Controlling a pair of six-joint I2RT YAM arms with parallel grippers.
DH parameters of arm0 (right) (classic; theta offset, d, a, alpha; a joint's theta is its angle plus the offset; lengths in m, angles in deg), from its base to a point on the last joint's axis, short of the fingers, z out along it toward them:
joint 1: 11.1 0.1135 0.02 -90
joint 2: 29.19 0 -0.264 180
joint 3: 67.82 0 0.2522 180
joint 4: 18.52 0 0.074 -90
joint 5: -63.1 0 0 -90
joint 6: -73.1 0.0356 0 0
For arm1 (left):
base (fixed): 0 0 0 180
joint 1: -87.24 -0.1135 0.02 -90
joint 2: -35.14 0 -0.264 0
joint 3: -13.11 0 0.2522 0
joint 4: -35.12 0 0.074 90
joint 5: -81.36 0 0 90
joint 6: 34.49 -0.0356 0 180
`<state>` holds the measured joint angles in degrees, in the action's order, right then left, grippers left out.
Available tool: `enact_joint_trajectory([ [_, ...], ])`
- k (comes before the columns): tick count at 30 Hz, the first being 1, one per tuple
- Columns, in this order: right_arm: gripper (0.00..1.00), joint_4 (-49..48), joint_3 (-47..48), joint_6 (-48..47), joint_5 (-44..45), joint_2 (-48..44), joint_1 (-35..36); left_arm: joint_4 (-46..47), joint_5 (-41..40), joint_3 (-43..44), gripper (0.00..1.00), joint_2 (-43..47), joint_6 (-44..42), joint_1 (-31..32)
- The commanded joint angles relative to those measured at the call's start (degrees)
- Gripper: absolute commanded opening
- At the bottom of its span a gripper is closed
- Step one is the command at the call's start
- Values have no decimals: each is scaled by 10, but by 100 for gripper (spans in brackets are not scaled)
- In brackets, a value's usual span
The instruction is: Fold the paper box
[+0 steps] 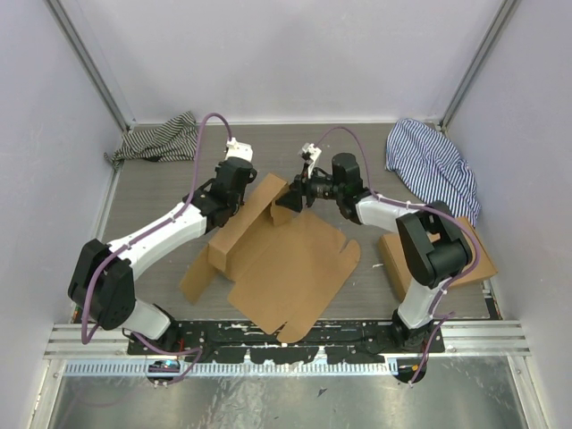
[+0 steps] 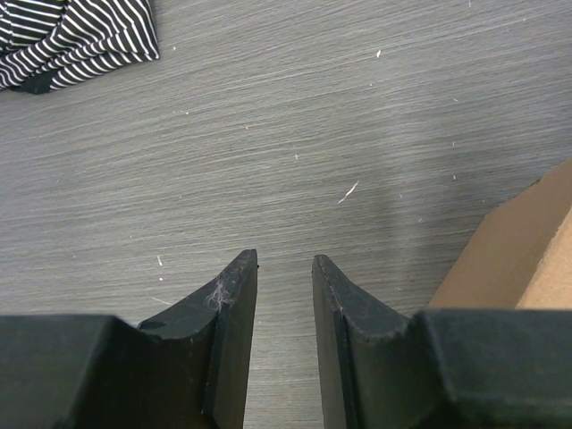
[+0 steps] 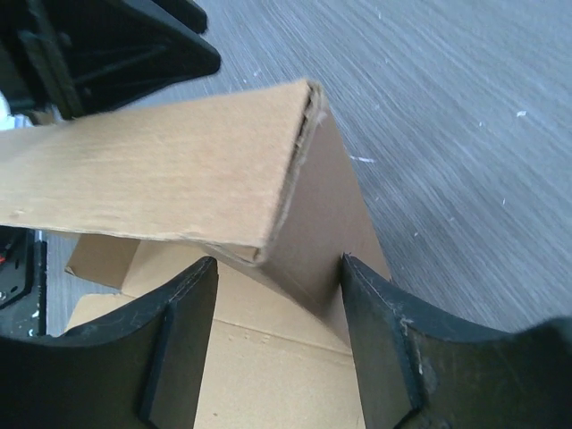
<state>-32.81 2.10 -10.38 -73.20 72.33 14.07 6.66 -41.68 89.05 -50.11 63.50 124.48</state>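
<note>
The paper box (image 1: pixel 286 259) lies mostly flat in the middle of the table, a large brown die-cut sheet with its far flap (image 1: pixel 268 201) raised and folded. My right gripper (image 1: pixel 288 198) reaches in from the right and stands open around that flap's corner. In the right wrist view the folded flap (image 3: pixel 179 170) rises between the fingers of the right gripper (image 3: pixel 279 268); the right finger is near its edge and a gap shows at the left finger. My left gripper (image 1: pixel 243 168) hovers by the box's far left corner. It is open, a narrow gap (image 2: pixel 284 259) with only bare table between the fingers, and the cardboard edge (image 2: pixel 518 250) sits to its right.
A black-and-white striped cloth (image 1: pixel 161 138) lies at the back left, also seen in the left wrist view (image 2: pixel 76 36). A blue striped cloth (image 1: pixel 433 161) is at the back right. A second brown cardboard box (image 1: pixel 474 259) sits at the right under my right arm.
</note>
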Motion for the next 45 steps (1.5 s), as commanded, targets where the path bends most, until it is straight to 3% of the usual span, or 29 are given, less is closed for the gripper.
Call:
enact_joint_trajectory([
  [1,63,-61,26,15,-47,-59,1,-14,25,11,38,-4,4,2],
  [6,58,-65,34,27,-44,-48,4,-13,39,11,38,-2,5,3],
  [13,28,-33,19,-8,33,-57,22,-13,53,9,37,7,7,3],
  [18,15,-38,-6,-10,111,-69,38,-14,69,5,37,16,13,7],
  [22,24,-51,-29,-6,158,-71,55,-14,74,6,37,16,15,19],
  [29,38,-51,-46,-2,161,-62,69,-19,76,8,35,6,16,27],
  [37,42,-57,-43,-15,151,-33,72,-23,68,9,35,7,12,27],
  [43,5,-47,-32,-14,203,-14,85,-38,72,14,35,1,15,29],
  [45,1,-34,-32,-17,240,-25,93,-51,68,18,34,-2,18,32],
])
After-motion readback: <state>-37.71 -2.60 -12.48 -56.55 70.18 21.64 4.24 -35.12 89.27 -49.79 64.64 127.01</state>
